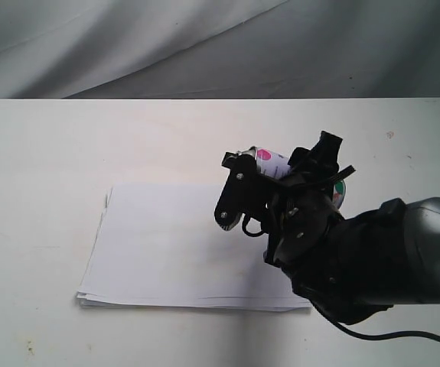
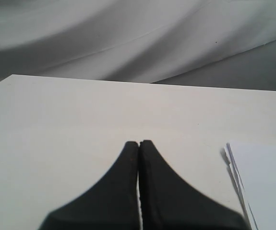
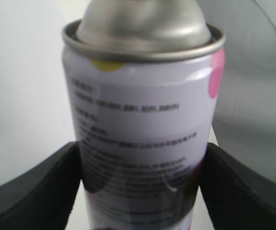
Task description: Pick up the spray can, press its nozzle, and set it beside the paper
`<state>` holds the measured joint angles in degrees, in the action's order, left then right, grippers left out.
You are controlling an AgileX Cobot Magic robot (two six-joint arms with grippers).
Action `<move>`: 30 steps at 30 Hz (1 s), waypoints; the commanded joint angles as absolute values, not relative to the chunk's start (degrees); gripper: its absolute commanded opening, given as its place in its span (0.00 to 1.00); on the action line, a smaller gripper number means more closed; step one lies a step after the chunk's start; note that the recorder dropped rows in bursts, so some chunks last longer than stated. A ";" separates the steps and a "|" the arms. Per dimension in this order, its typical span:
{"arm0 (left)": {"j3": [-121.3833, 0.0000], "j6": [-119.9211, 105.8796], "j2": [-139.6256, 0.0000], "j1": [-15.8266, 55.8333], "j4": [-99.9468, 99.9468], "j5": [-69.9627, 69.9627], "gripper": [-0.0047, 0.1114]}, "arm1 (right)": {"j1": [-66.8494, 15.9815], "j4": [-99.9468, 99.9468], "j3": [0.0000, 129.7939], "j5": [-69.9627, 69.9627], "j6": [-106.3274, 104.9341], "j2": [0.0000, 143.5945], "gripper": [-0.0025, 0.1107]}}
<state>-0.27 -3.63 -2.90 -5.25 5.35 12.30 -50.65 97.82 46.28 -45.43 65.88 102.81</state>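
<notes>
The right gripper [image 3: 138, 191] is clamped across the spray can [image 3: 138, 120] below its shoulder, probably to leave the dome free for pressing. The nozzle itself is out of sight. The can is held tilted over the far right corner of the paper [image 1: 174, 245], which lies flat on the white table [image 1: 36, 153]. The left gripper [image 2: 138, 148], its fingers pressed together, sits off the paper's opposite edge, well apart from the can. A grey cloth [image 1: 128, 46] hangs behind.

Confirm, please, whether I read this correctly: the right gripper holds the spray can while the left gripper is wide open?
Not quite: the left gripper is shut, its jaws pressed together, as the left wrist view shows. The right gripper does hold the spray can.
</notes>
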 commanded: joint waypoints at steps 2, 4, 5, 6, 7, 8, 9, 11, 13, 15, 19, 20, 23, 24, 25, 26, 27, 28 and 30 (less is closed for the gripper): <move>0.00 -3.44 -2.59 -5.36 5.46 12.21 0.04 | -50.78 99.95 46.82 -47.65 66.35 102.26 0.02; 0.00 -3.20 -2.60 -5.36 5.46 12.21 0.04 | -50.78 99.95 46.82 -47.65 66.23 102.26 0.02; 0.00 -3.20 -2.60 -5.36 5.46 11.59 0.04 | -50.78 99.95 46.82 -47.76 66.23 102.26 0.02; 0.00 -2.60 -2.60 -5.36 5.93 10.69 0.04 | -50.78 99.95 46.82 -47.76 66.36 102.26 0.02; 0.00 -1.46 -2.60 -5.36 7.56 9.61 0.04 | -50.78 99.95 46.82 -47.76 66.36 102.26 0.02; 0.00 0.00 -2.60 -5.36 9.35 8.42 0.04 | -50.78 99.95 46.82 -47.87 66.36 102.26 0.02; 0.00 1.56 -2.60 -5.36 11.72 7.03 0.04 | -50.78 99.95 46.82 -48.10 66.36 102.26 0.02; 0.00 4.81 -2.60 -5.36 15.03 4.63 0.04 | -50.78 99.95 46.82 -48.22 66.36 102.26 0.02; 0.00 6.04 -2.60 -5.36 15.97 2.58 0.04 | -50.78 99.95 46.82 -48.22 66.36 102.26 0.02; 0.00 6.04 -2.60 -5.36 15.97 1.40 0.04 | -50.78 99.95 46.82 -48.22 66.36 102.26 0.02; 0.00 6.04 -2.60 -5.36 15.97 1.13 0.04 | -50.78 99.95 46.82 -48.22 66.36 102.26 0.02; 0.00 7.50 -2.60 -5.36 16.96 1.60 0.04 | -50.78 99.95 46.82 -48.22 66.36 102.26 0.02; -0.75 10.49 -2.60 -5.36 19.27 2.32 0.04 | -50.78 99.95 46.82 -48.22 66.36 102.26 0.02; -3.43 10.23 -3.08 -5.36 19.27 7.81 0.04 | -50.78 99.95 46.82 -48.21 66.25 102.26 0.02; -5.33 9.57 -3.58 -5.36 19.27 9.82 0.04 | -50.78 99.95 46.82 -48.21 66.25 102.26 0.02; -8.91 7.30 -5.74 -4.55 21.95 11.58 0.04 | -50.78 99.95 46.82 -48.21 66.25 102.26 0.02; -10.64 5.38 -6.96 -4.02 23.50 12.16 0.04 | -50.78 99.95 46.82 -48.21 66.25 102.26 0.02; -15.49 -1.16 -10.82 -2.20 28.82 14.20 0.04 | -50.78 99.95 46.82 -48.21 66.25 102.26 0.02; -22.82 -13.24 -18.94 0.92 37.98 17.00 0.04 | -50.78 99.95 46.82 -48.21 66.25 102.26 0.02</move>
<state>-16.77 -2.86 -12.76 -1.56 30.00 14.58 -50.65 97.82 46.28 -45.86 65.88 102.81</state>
